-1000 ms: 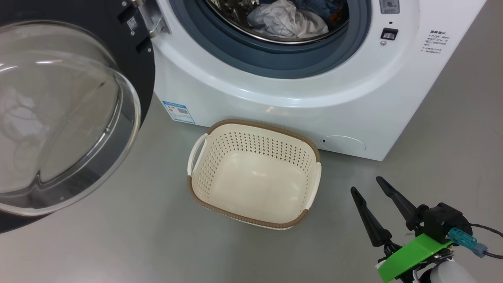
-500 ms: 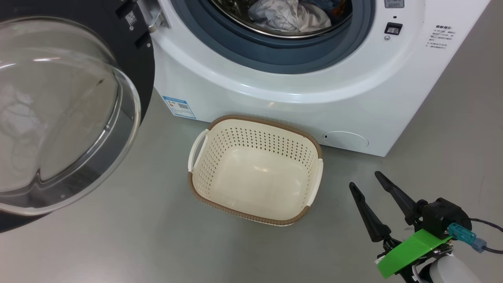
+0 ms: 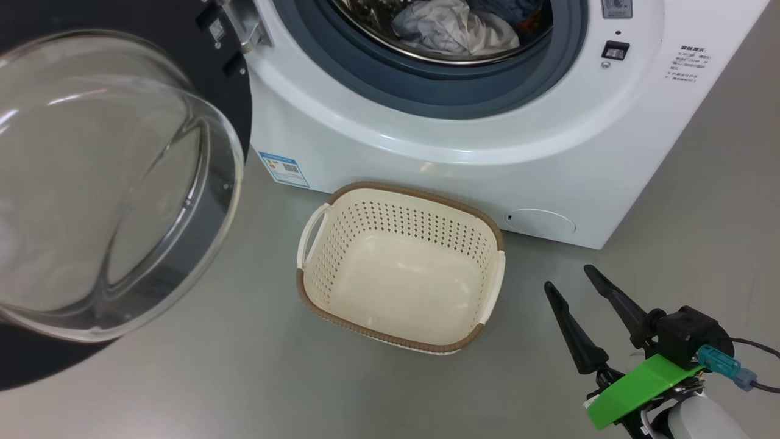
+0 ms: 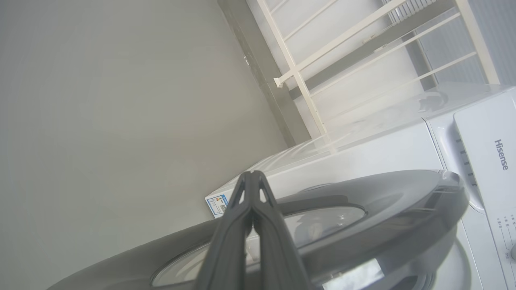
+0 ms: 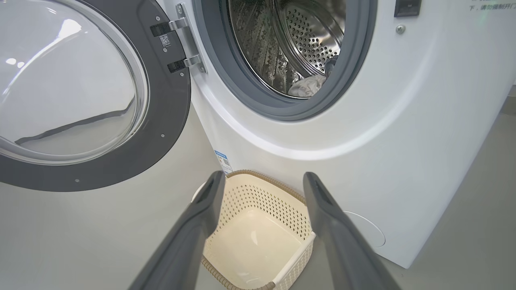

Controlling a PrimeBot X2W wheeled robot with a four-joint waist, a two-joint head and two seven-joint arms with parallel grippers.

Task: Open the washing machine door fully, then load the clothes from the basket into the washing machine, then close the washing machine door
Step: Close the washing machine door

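The washing machine (image 3: 487,146) stands with its door (image 3: 109,183) swung out to the left, glass bowl facing me. White and blue clothes (image 3: 451,27) lie inside the steel drum. On the floor before it the basket (image 3: 426,195) is empty. My right gripper (image 3: 568,277) hovers open to the basket's right, nothing between its fingers; its wrist view looks over the basket (image 5: 258,189) toward the drum and the door (image 5: 72,80). My left gripper (image 4: 252,174) is shut on nothing, at the door's outer face (image 4: 383,189); contact cannot be told.
Grey floor (image 3: 183,366) surrounds the basket. A blue label (image 3: 283,169) and a round flap (image 3: 539,221) sit low on the washer front. A white rail frame (image 4: 298,76) stands against the wall beside the machine.
The door has swung a little toward the machine, its glass bowl now reaching further right. The head camera shifted slightly. The right gripper and basket stay put.
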